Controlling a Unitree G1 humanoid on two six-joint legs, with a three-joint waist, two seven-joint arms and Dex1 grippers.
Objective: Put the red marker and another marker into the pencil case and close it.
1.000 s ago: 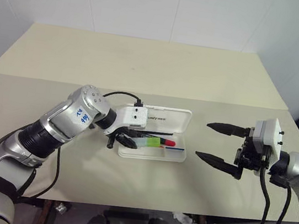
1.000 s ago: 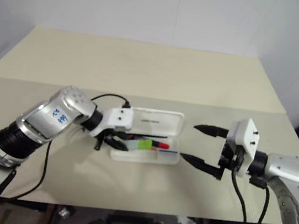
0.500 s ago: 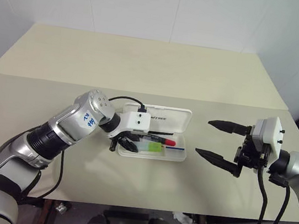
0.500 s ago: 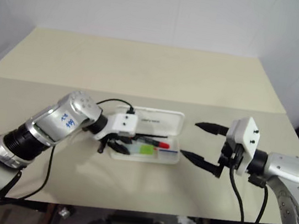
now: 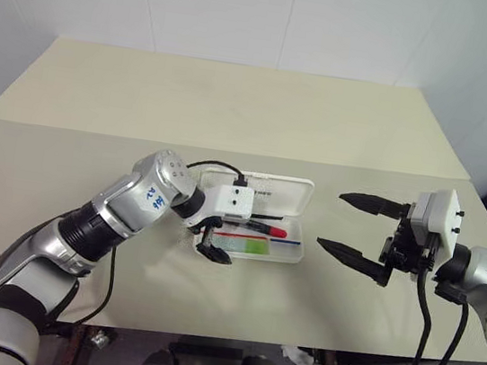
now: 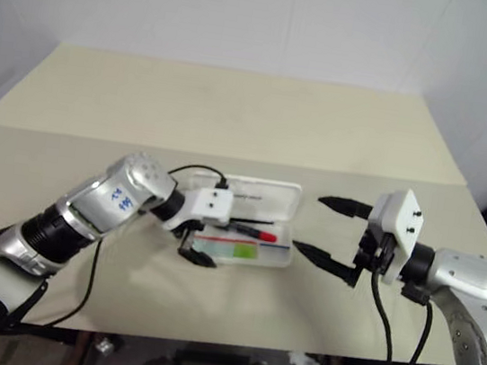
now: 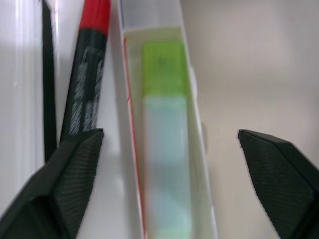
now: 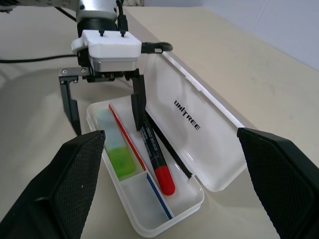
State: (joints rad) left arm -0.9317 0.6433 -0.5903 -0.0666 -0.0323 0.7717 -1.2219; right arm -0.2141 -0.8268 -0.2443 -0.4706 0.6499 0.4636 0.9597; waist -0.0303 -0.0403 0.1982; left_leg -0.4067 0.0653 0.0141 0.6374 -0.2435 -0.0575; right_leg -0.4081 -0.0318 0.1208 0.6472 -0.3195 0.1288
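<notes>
The white pencil case (image 5: 298,247) lies open at the table's middle, its lid (image 8: 212,149) folded back. The red marker (image 8: 158,162) rests in the rear compartment beside a thin black pen. The pale marker with the green end (image 7: 164,124) lies flat in the front compartment. My left gripper (image 5: 211,240) is open over the case's left end, one finger outside the front wall and one finger (image 8: 139,106) inside by the red marker, touching neither marker. My right gripper (image 5: 339,223) hangs open and empty to the right of the case.
The cream table (image 5: 236,109) runs back to a white wall, with a seam across it behind the case. A black cable loops from my left wrist over the case's lid corner. The table's front edge is close below both arms.
My left gripper has opened and let go of the green-ended marker, which was held tilted above the case and now lies flat in the front compartment. The right arm has stayed put.
</notes>
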